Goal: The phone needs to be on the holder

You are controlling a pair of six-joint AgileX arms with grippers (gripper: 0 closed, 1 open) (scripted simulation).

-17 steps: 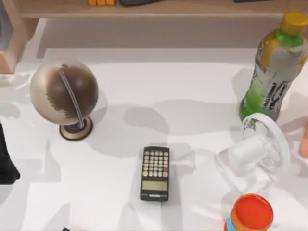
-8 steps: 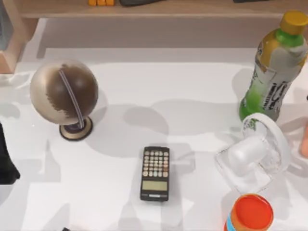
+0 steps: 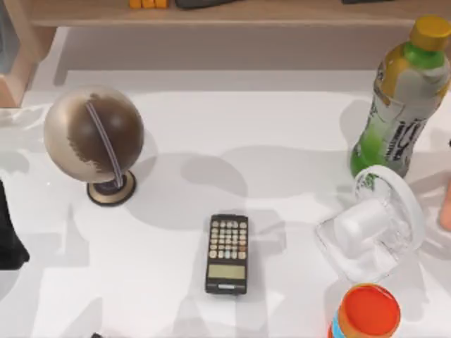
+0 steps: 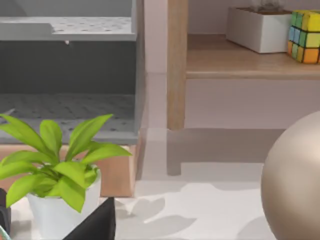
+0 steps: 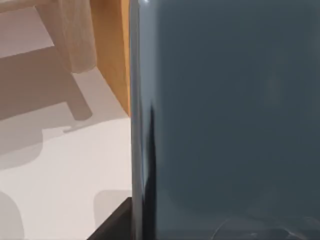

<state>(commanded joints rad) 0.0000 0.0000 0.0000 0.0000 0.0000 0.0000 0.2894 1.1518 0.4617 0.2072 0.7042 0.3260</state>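
Observation:
The phone, a dark blue-grey slab, stands upright very close in the right wrist view. It is held off the table, with a dark finger of my right gripper against its lower edge. The holder, white with a ring back and a clear squarish base, sits at the table's right side, between the green bottle and the orange-lidded jar. Nothing rests on it. My left arm is parked at the left edge, and its dark fingertips stand apart.
A globe stands at the left and a black calculator lies in the middle. A green bottle stands behind the holder and an orange-lidded jar in front of it. A wooden shelf runs along the back.
The holder has not shifted or turned on the table. Nothing else in the top view has moved.

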